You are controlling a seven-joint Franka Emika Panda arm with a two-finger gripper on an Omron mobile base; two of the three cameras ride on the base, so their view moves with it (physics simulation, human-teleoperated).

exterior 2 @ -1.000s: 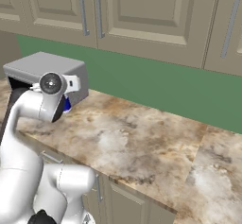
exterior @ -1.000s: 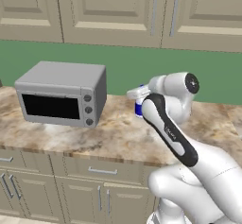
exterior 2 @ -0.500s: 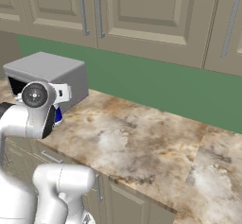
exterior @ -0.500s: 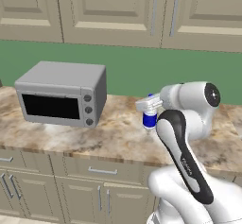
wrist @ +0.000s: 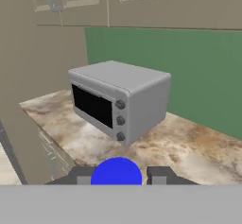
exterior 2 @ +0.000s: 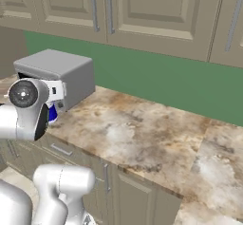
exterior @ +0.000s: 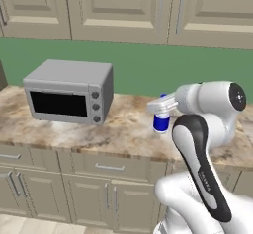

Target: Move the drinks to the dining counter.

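Marbled counter w/ toaster oven; gripper clamped on white-and-blue bottle, held above it.

White-and-blue bottle upright, above counter

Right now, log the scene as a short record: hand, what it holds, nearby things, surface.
hand: shut on the bottle, which is upright
bottle: small, white and blue, raised above the counter
toaster oven: grey, door closed, on the counter to the bottle's left in the left base view
counter: marbled, over beige cabinets
wall: green, under beige upper cabinets
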